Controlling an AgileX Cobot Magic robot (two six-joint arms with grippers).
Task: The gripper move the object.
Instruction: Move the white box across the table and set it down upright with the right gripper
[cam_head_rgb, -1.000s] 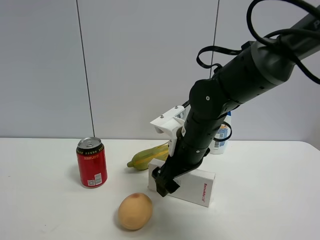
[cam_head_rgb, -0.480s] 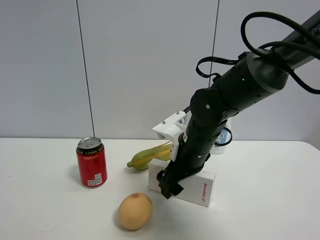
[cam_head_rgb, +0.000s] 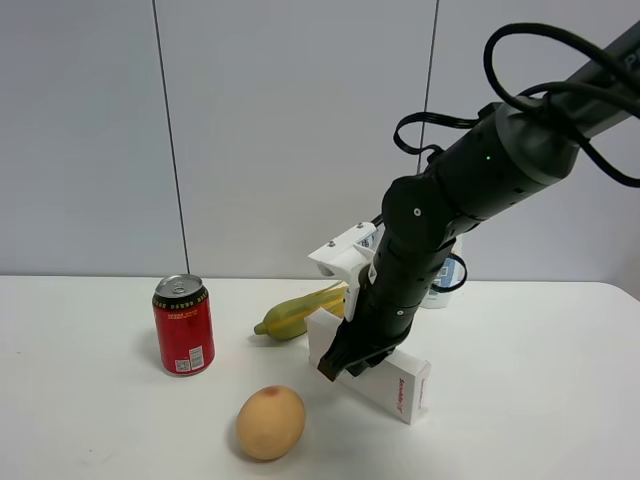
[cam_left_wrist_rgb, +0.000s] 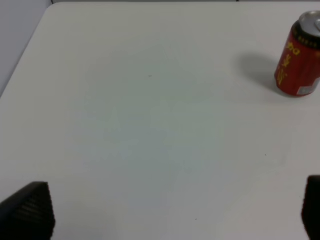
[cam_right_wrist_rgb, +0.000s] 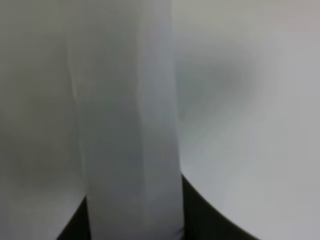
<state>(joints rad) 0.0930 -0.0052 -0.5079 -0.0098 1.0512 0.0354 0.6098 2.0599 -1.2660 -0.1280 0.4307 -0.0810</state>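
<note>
Well, nearest the front edge of the white table (cam_head_rgb: 90, 430) sits a round orange-yellow fruit (cam_head_rgb: 270, 422), alone and touching nothing. Just behind it, toward the right edge, lies the long flat white cardboard carton with small red lettering (cam_head_rgb: 398, 383), set at a slant to the front edge. The right gripper (cam_head_rgb: 336, 364), a black two-fingered claw on a thick black arm, comes down onto the carton's middle. Its jaws are closed on the carton. In the blurred right wrist view a white slab runs between two dark fingers (cam_right_wrist_rgb: 207, 222).

Toward the left edge, level with the carton, a red aluminium drink can (cam_head_rgb: 183, 328) stands upright, well apart from the fruit.

The left gripper (cam_left_wrist_rgb: 170, 215) hangs over bare table with its jaws spread wide and nothing between them (only the two black fingertips show, at opposite edges of its wrist view).

Behind the carton lies a long yellow-green fruit (cam_head_rgb: 296, 312), its right end hidden by the arm. Farther back, near the far edge, a white plastic bottle with blue on it (cam_head_rgb: 443, 283) peeks from behind the arm. A grey panelled wall (cam_head_rgb: 250, 120) closes the scene.
</note>
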